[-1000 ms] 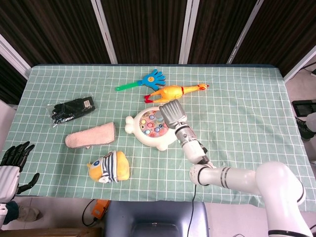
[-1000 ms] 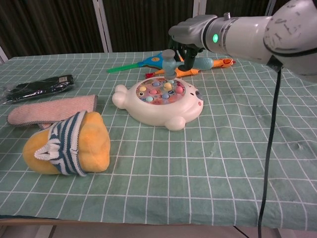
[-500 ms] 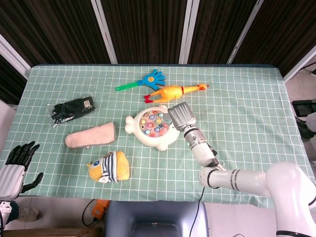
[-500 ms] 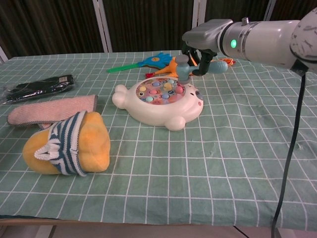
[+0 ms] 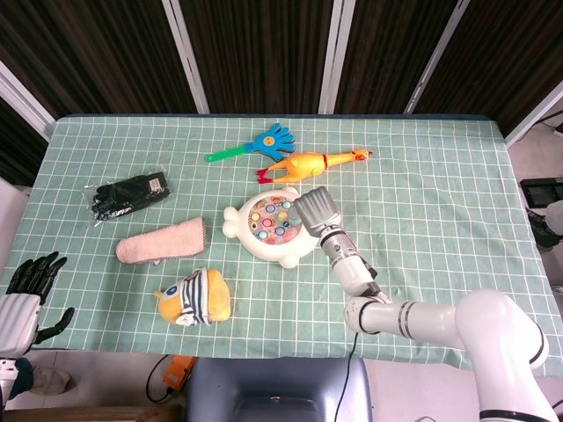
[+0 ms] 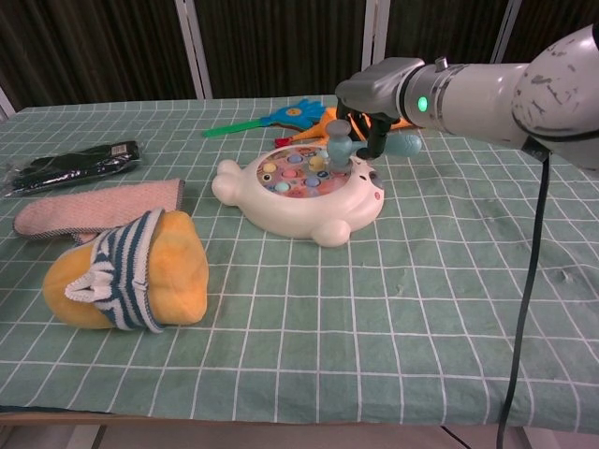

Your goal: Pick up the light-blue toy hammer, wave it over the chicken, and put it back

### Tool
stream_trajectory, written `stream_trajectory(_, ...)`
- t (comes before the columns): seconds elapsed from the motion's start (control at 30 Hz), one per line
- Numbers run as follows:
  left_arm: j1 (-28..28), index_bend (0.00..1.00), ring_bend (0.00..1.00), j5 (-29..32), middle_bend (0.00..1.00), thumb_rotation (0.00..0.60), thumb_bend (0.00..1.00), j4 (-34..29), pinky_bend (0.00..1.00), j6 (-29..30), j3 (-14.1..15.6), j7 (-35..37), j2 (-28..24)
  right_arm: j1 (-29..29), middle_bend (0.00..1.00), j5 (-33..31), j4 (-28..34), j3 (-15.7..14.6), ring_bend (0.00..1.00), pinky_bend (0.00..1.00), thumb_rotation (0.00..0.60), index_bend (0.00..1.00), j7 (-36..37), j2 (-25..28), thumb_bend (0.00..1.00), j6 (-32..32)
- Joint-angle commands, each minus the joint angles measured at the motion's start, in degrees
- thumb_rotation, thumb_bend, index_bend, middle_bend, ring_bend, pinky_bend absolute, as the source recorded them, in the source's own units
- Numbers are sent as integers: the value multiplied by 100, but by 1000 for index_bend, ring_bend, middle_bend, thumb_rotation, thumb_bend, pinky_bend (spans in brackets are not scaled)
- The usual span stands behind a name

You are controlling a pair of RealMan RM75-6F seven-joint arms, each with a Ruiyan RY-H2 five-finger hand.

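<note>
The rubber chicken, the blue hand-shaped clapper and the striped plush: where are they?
rubber chicken (image 5: pixel 306 163): head view, its body.
blue hand-shaped clapper (image 5: pixel 274 138): head view, its palm.
striped plush (image 6: pixel 126 270): chest view, its striped hat.

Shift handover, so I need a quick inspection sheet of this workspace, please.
Surface: green checked cloth, flat.
Job's things: light-blue toy hammer upright over the game board; chicken lying behind it.
Clutter: hand clapper, black gloves, pink cloth, striped plush.
Hands: right hand grips the hammer; left hand empty, off the table's edge.
Cables: black cable hanging from the right arm.
Surroundings: dark curtains.
</note>
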State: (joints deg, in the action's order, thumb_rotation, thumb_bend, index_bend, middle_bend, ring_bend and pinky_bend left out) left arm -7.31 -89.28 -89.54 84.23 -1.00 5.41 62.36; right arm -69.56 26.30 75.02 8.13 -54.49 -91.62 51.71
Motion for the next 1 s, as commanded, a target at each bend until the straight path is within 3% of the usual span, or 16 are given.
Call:
stream_trajectory(0.03,5,0,0,-13,21,600,332,-10,45,10,7,-2,-5,-27,712,-116,-18,-19,892,1000,600,1000,-80,-30,558,-9)
stream_trajectory(0.33,-5,0,0,-6,21,600,331,-6,45,-16,12,-8,0,95,712,64,478,76,892,1000,600,1000,104,406,558,230)
stream_trajectory(0.57,-20,0,0,-25,21,600,332,-10,46,-38,23,-70,23,436,712,450,1104,-51,892,1000,600,1000,464,996,558,342)
stream_trajectory(0.8,-27,0,0,-21,21,600,332,-15,45,-45,23,-143,49,1255,712,1592,1703,-281,892,1000,600,1000,1827,1738,558,255)
stream_trajectory(1.0,-59,0,0,-23,20,600,332,-27,45,-94,23,-207,85,1955,712,2825,1107,-609,891,1000,600,1000,3179,1642,558,141)
